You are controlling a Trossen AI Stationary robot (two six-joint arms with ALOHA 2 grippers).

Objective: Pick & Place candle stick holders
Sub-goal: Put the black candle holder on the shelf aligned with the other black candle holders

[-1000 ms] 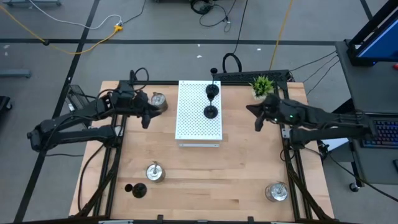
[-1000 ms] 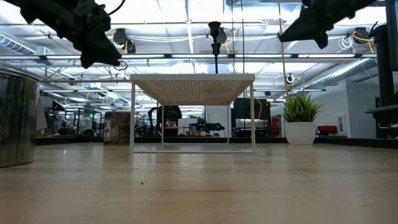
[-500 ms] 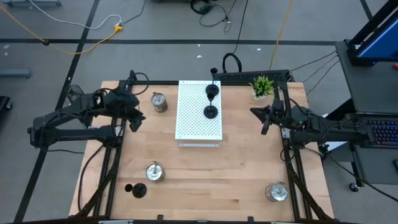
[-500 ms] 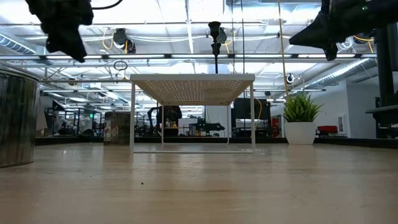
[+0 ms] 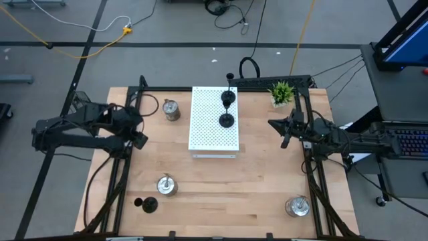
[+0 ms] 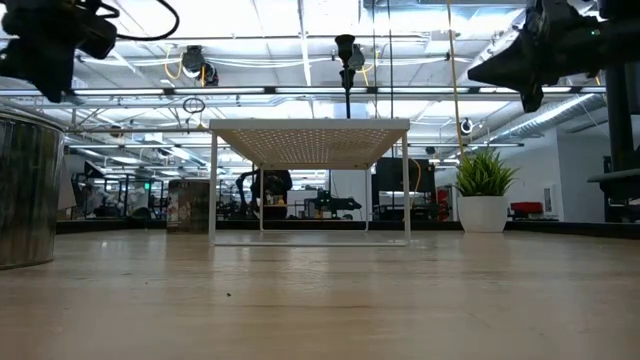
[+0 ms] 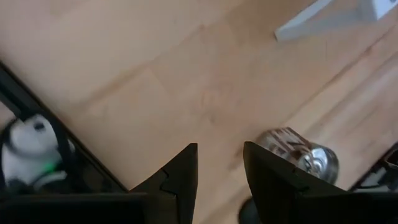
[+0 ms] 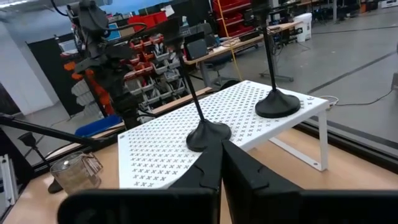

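Two black candle stick holders [image 5: 228, 98] [image 5: 227, 120] stand by their round bases on the white perforated board [image 5: 204, 127]. A silver holder [image 5: 170, 109] stands on the table left of the board. Near the front edge stand another silver holder [image 5: 166, 185], a black one [image 5: 148, 204] and, at the right, a third silver one [image 5: 296, 205]. My left gripper [image 7: 217, 168] hangs open above the table's left edge, pointing steeply down, with nothing between its fingers. My right gripper [image 8: 221, 163] is shut and level above the right side, facing the board.
A small green potted plant [image 5: 281, 92] stands at the far right corner. The board stands on thin legs [image 6: 213, 185] with free space beneath it. Bare wood lies between the board and the front holders. Black frame rails [image 5: 120, 181] run along the table's left and right sides.
My left gripper has drawn back from the silver holder beside the board toward the table's left edge, tipping to point steeply down; its gap is unchanged. My right gripper has sunk a little. No holder has moved.
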